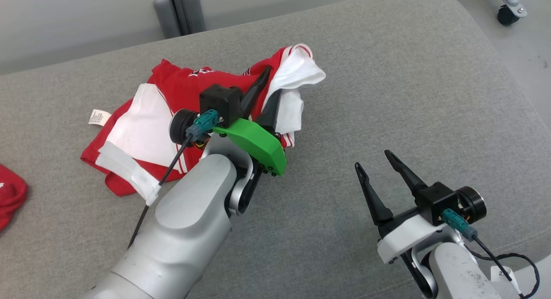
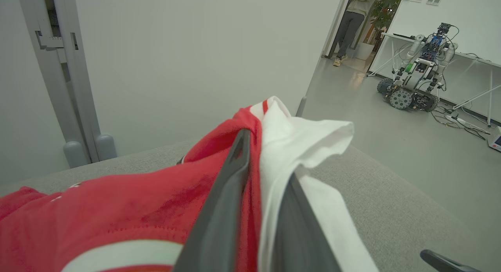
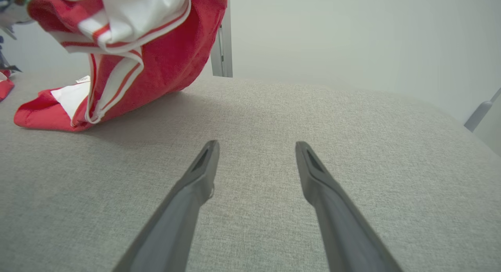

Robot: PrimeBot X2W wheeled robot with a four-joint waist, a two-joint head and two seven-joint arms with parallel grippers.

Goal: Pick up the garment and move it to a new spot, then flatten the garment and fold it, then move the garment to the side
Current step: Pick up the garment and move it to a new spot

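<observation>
Fabric marked the far left edge of the head view, where a bit of red cloth (image 1: 10,195) lay on the grey cushion (image 1: 387,75), apart from the rest. Next came the garment (image 1: 142,131), red and white, its lower hem resting on the cushion with a white label (image 1: 98,117) sticking out at its left border. Its right part was raised into a peak, and the left gripper (image 1: 274,80) was clenched on that fold, red cloth against one finger and white against the other. Right of the garment the cushion was bare and wide up to its rounded right edge. The right gripper (image 1: 373,158) hovered there, fingers spread wide and holding nothing, well apart from the garment. Two grey posts (image 1: 178,10) stood behind the back edge, and a castor (image 1: 508,13) stood on the floor (image 1: 529,53) beyond the far right corner.
</observation>
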